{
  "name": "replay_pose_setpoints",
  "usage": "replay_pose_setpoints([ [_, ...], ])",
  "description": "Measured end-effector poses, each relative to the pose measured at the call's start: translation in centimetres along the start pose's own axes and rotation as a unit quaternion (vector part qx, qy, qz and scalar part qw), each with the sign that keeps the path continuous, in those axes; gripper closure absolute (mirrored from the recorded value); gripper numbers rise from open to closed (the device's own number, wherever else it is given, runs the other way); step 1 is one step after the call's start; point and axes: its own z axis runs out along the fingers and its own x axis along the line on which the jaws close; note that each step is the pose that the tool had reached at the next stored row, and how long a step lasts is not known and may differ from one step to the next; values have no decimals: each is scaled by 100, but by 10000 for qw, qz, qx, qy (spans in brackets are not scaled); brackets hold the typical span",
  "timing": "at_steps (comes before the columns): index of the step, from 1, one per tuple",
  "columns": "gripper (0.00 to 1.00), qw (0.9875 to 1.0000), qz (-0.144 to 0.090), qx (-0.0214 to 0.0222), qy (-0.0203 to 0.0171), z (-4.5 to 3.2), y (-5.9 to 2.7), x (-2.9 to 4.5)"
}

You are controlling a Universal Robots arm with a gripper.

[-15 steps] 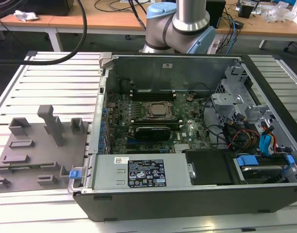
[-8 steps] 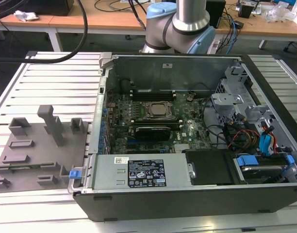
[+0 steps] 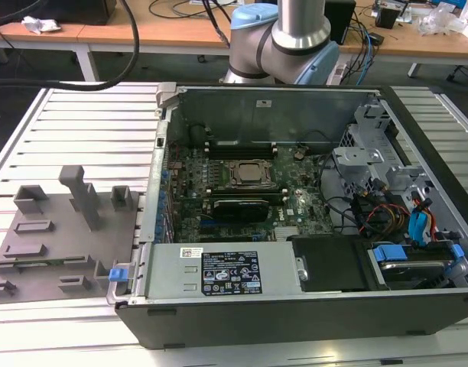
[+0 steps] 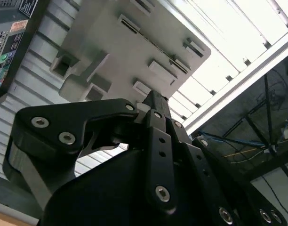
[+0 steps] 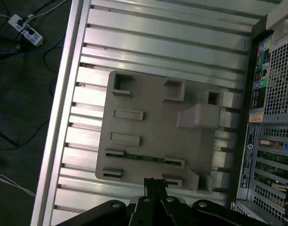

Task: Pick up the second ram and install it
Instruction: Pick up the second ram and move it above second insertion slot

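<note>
1. While the gripper (image 5: 155,182) hangs above the gray tray (image 5: 148,117), the second ram (image 5: 145,157) lies in a long slot of that tray. It is below the fingertips (image 5: 149,184) and a little way ahead of them, and it does not touch them.
2. The fingertips look pressed together, and there is nothing between them.
3. I think the step in hand is the pick-up, right at its start. The ram sits flat in its slot, and it is not lifted or held.
4. The open computer case (image 3: 295,229) is well off to one side of the fingers. The ram has to end up on its motherboard (image 3: 242,183), so no part of the install is done.
5. To grab the ram, the fingers would have to open wide enough to fit over its thin sides. They would also have to line up with the long strip, near its middle.
6. The way down calls for care. A small holder block (image 5: 172,180) sits close beside the fingers, and a tall post (image 5: 200,115) stands farther off on the tray. A bump could knock the ram crooked in its slot.
7. The ram is thin and flat, so a soft, even squeeze looks best.
</note>
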Motion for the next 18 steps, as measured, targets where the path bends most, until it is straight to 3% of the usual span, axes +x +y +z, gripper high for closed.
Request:
replay_pose_setpoints([
  [3, 89, 9991, -422, -10, 19, 0, 0, 0],
  [5, 89, 9971, -763, -18, 34, 0, 0, 0],
  [8, 89, 9951, -992, -23, 44, 0, 0, 0],
  [11, 89, 9899, -1416, -33, 63, 0, 0, 0],
  [13, 89, 9881, -1538, -35, 69, 0, 0, 0],
  [16, 89, 9810, -1936, -44, 87, 0, 0, 0],
  [18, 89, 9783, -2067, -48, 93, 0, 0, 0],
])
